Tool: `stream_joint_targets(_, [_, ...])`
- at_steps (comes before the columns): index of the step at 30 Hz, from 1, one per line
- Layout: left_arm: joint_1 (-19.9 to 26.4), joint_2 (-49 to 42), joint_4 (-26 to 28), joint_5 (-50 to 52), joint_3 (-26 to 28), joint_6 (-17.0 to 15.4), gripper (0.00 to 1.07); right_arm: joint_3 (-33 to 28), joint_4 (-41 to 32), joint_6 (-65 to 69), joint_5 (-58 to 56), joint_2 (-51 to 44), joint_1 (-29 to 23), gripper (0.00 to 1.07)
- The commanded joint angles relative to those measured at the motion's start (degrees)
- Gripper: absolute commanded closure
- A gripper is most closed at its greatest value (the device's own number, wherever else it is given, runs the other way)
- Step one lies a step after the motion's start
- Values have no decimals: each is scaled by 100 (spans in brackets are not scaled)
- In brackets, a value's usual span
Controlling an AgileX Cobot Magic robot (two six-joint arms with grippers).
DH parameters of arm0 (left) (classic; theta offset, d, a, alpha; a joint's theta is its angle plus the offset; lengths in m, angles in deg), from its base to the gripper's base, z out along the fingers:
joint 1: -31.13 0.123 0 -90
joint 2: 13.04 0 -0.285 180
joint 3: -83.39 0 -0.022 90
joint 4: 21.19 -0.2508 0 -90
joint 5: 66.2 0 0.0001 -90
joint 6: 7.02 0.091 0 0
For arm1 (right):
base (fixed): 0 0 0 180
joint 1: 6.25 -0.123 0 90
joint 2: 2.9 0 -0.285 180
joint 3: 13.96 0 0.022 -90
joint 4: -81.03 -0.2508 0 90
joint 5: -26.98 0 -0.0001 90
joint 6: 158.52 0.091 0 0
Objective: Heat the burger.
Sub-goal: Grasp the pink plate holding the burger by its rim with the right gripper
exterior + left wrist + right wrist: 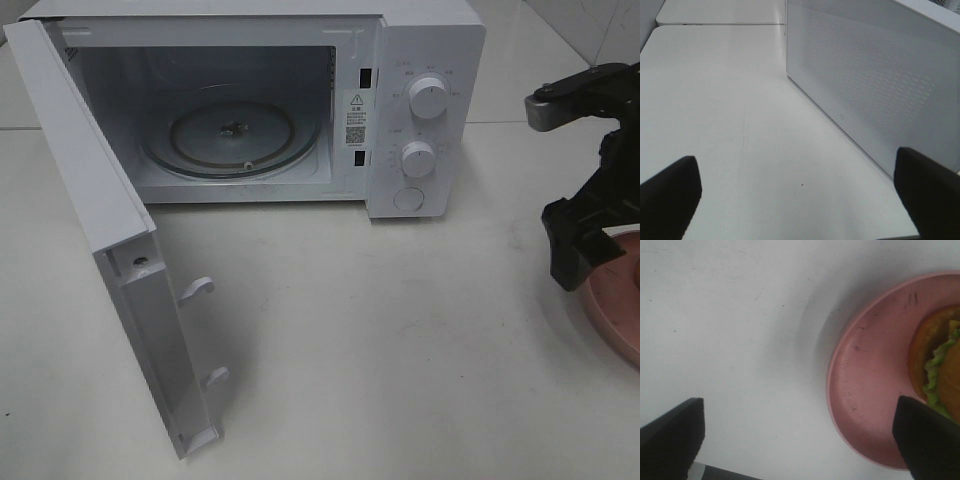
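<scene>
The left fingers (667, 192), matte black and blunt, are spread wide with nothing between them, hanging over the smooth white worktop (400, 350) beside a white panel of fine dotted mesh. In the high view the microwave door (90, 200) stands swung out at nine o'clock, a flat white slab with two hooked latches on its inner edge. The boxy white microwave (430, 60) sits at twelve o'clock, a round ribbed glass turntable (232, 135) in its cavity. Its control panel carries two round knobs (430, 98) and a round button (408, 198) below them. At three o'clock lies a round pink plate (865, 390) with fine scuffs. The burger (940, 365) rests on it, with its glossy brown bun and frilly green lettuce. The right fingers (670, 435) hover above, released and empty.
</scene>
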Motion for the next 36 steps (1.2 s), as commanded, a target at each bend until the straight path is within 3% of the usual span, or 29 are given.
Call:
stream_joint_targets(1, [-23, -115, 11, 23, -17, -46, 6, 0, 80, -149, 132, -40, 223, 11])
stream_joint_targets(5, [-23, -115, 11, 23, -17, -46, 6, -46, 166, -229, 286, -40, 281, 12])
stream_joint_targets(15, [-23, -115, 11, 23, -17, -46, 6, -859, 235, -206, 1031, 338, 619, 15])
stream_joint_targets(36, [-23, -115, 11, 23, -17, -46, 6, -1060, 493, 407, 1960, 1306, 814, 18])
